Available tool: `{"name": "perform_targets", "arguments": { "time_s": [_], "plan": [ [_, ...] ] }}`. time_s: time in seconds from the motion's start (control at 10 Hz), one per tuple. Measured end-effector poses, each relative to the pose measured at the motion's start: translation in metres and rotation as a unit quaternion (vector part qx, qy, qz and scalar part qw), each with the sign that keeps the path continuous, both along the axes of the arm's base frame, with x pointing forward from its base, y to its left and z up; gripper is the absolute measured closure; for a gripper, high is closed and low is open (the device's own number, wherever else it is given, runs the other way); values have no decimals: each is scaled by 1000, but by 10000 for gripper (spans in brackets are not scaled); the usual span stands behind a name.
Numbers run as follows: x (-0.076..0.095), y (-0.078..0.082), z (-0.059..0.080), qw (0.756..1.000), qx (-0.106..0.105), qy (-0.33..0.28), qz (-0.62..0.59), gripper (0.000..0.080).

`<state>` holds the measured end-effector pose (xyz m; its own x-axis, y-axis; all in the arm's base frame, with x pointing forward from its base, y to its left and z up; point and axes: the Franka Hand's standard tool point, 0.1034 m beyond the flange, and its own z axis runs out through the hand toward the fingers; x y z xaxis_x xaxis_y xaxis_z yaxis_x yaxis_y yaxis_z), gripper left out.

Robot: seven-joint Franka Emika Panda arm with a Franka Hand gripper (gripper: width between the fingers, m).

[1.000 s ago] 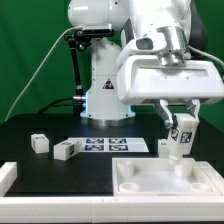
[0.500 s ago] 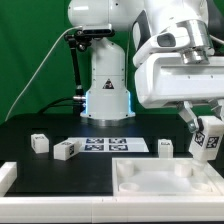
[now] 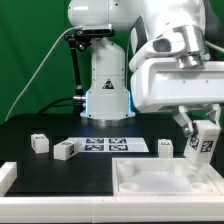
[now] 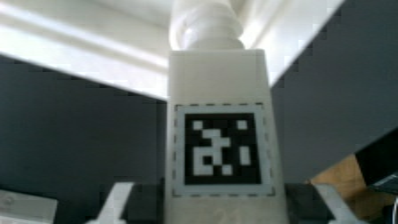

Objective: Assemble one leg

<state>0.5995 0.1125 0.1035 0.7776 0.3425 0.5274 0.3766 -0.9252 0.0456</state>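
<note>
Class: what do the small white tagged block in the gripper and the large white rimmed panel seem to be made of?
Small white oblong block: probably hard plastic, with smooth matt faces, crisp edges and a flat, printed-looking tag. Large white rimmed panel: likely the same plastic, uniform white with a faint sheen and rounded raised rims.

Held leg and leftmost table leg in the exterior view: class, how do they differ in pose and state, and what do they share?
The held leg is clamped in the gripper, off the table; the leftmost leg lies loose on it. The held leg hangs tilted over the panel; the leftmost leg sits far from it. Both are small white blocks with black-and-white tags.
</note>
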Motion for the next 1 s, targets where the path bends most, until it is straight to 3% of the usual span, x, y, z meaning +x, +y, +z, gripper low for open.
{"name": "perform_targets", "arguments": {
  "time_s": [0.2, 0.7, 1.0],
  "plan": [
    [9, -1, -2, 1000, 2, -2, -2, 508],
    [10, 5, -6, 1000, 4, -5, 0, 508],
    [13, 10, -8, 999, 11, -36, -3, 508]
  ]
}}
